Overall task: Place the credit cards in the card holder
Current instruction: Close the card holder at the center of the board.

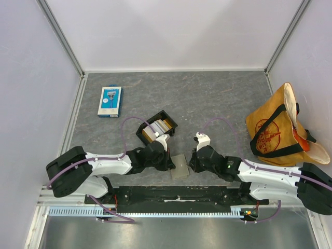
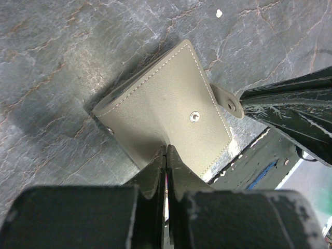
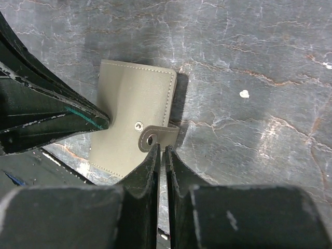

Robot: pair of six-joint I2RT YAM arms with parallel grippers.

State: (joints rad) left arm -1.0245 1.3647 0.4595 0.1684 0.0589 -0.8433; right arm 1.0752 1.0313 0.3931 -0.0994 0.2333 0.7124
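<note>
**A:** Left wrist view first. What sits closest to the lens?

**B:** The left claw point(image 2: 166, 150) itself. Its two black fingers are pressed flat together. The near edge of the wallet point(image 2: 161, 109) looks nipped between the tips, and the cover creases toward them.

**A:** And the wallet itself?

**B:** It is grey-green and folded, on the grey marbled table point(image 2: 62, 62). A metal stud point(image 2: 194, 117) shows on the cover. The strap point(image 2: 228, 102) sticks out unfastened past its right edge.

**A:** Right wrist view?

**B:** Nearest there is the right claw point(image 3: 162, 149), fully closed. Its tips sit at the loose end of the strap, but I cannot tell whether they pinch it. The strap curls round the wallet's edge. Its eyelet lies just beside the stud, not on it.

**A:** And from above?

**B:** The arm bases are at the bottom and both arms reach inward. The wallet lies between the two claws, near the front of the table. The cards point(image 1: 160, 126) stand on edge in a black tray point(image 1: 171, 119) just behind the left claw, apart from the wallet. A blue-and-white pack point(image 1: 110, 101) lies at far left. A yellow bag point(image 1: 272, 129) sits at the right.
</note>
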